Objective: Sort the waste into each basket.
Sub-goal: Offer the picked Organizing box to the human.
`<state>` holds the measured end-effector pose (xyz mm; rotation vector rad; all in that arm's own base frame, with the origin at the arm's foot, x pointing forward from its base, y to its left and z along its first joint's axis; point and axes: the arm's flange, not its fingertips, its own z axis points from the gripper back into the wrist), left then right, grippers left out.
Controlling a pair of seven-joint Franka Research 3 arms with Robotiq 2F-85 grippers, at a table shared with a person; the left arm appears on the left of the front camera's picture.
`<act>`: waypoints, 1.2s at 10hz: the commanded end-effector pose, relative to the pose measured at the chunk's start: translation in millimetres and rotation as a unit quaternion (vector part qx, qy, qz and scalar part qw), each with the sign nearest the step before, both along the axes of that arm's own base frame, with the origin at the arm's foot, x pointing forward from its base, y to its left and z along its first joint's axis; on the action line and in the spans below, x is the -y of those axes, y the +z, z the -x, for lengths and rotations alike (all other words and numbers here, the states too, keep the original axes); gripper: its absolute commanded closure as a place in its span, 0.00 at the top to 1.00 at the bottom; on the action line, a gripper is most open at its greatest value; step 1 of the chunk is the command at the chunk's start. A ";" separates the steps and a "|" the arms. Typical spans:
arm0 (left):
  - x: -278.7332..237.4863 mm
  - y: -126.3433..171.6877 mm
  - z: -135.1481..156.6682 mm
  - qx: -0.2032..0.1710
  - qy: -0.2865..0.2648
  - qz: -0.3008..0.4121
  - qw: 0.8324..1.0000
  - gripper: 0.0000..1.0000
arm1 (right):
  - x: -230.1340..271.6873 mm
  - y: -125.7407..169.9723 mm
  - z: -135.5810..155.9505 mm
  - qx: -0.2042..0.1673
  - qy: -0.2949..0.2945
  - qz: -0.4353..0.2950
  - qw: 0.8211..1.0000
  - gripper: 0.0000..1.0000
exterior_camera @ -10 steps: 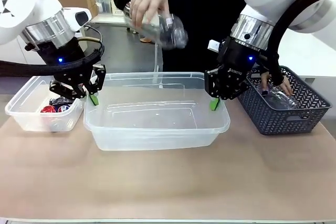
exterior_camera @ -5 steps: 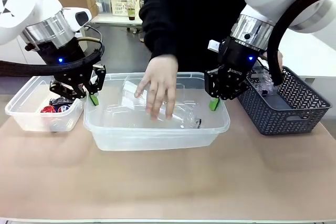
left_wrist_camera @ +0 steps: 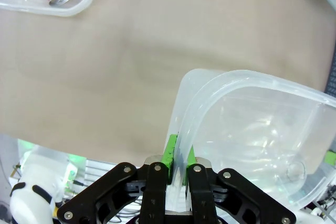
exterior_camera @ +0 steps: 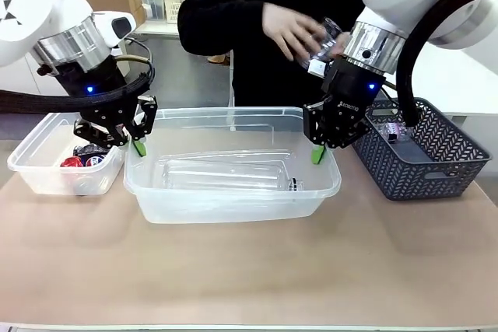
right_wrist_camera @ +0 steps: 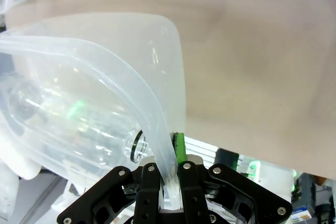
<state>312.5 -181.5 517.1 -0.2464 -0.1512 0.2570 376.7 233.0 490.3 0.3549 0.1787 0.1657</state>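
A large clear tub [exterior_camera: 233,207] sits central on the counter [exterior_camera: 249,270], a clear bottle [exterior_camera: 226,174] lying flat inside. At nine o'clock, a smaller clear tub [exterior_camera: 47,182] holds red and dark blue cans [exterior_camera: 82,159].

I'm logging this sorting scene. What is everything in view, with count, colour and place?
big tub: one, clear, table centre
small tub: one, clear, to the robot's left of the big tub
cans: at least two, red and dark blue, in the small tub
lying bottle: one, clear, on its side in the big tub
held bottle: one, clear, raised in the person's hand
basket: one, dark blue-grey, to the robot's right of the big tub
table: one, tan
hand: one, gripping the held bottle
left gripper: black, green pads, shut on the big tub's rim
right gripper: same, shut on the opposite rim
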 end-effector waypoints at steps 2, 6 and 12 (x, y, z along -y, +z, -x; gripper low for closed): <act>-5.5 3.6 -3.1 0.013 0.020 0.007 1.000 0.00 | 1.3 0.6 3.5 -0.006 0.005 0.001 1.000 0.00; -5.5 3.6 -3.1 0.013 0.020 0.007 1.000 0.00 | 1.3 0.6 3.5 -0.006 0.005 0.001 1.000 0.00; -5.5 3.6 -3.1 0.013 0.020 0.007 1.000 0.00 | 1.3 0.6 3.5 -0.006 0.005 0.001 1.000 0.00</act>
